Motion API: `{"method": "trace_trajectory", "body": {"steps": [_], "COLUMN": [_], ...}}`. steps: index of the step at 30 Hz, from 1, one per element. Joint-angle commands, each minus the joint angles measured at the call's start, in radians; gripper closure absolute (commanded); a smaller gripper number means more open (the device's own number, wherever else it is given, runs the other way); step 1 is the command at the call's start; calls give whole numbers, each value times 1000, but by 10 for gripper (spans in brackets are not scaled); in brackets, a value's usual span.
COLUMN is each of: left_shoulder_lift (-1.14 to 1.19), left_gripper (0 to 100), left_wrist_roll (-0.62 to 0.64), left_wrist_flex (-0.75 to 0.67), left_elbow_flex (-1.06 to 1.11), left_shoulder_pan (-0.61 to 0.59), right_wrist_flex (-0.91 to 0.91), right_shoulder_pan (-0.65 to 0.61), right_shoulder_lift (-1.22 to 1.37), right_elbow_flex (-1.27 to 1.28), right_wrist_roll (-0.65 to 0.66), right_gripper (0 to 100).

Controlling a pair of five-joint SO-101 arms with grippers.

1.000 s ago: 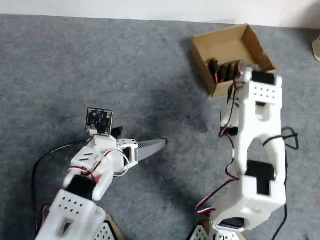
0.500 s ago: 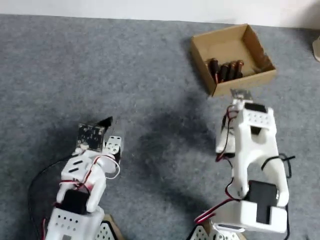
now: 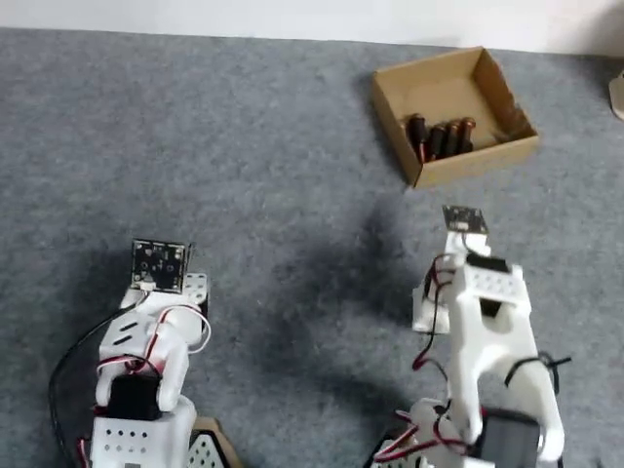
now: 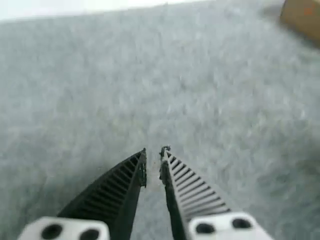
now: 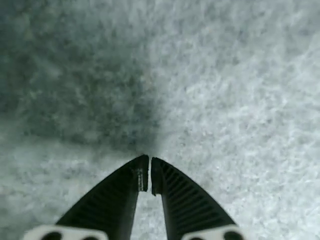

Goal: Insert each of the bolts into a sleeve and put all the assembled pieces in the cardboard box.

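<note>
The cardboard box (image 3: pixel 476 158) stands at the far right of the grey carpet. Several brown bolt-and-sleeve pieces (image 3: pixel 441 136) lie side by side inside it, along its near wall. My left gripper (image 4: pixel 154 152) is shut with nothing in it, low over bare carpet at the near left. A corner of the box (image 4: pixel 305 14) appears far off in the left wrist view. Over bare carpet short of the box, my right gripper (image 5: pixel 149 164) is also shut and holds nothing. Both arms sit folded back near their bases, the left arm (image 3: pixel 146 341) and the right arm (image 3: pixel 487 312).
Grey carpet (image 3: pixel 273 146) covers the whole table, bare between the arms and the box. A pale object (image 3: pixel 617 96) sits at the right edge beyond the box. A white strip runs along the far edge.
The right arm has drawn back from the box toward its base. The left arm, earlier pointing its gripper to the right, has swung left and folded back.
</note>
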Motion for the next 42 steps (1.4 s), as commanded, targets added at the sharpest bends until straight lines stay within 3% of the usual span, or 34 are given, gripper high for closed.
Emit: {"method": "trace_trajectory", "body": {"steps": [1,15,27,36,42], "left_shoulder_lift": [-16,-16,-15,-12,-12], "left_gripper": [934,934,934,934,934], "left_wrist_roll": [-6,-9,-9,-11,-180], "left_wrist_flex": [81,295,382,434,516], "left_elbow_flex": [8,8,21,22,22], "left_shoulder_pan": [-16,-16,-21,-214,-217], "right_wrist_flex": [-116,-197,-197,-197,-79], "right_shoulder_pan": [12,10,5,5,10], "right_shoulder_lift": [-117,-440,-771,-1153,-1422], "right_elbow_flex": [99,332,521,725,846], "right_wrist_roll": [6,12,14,14,14], "right_gripper": [995,995,995,995,995]}}
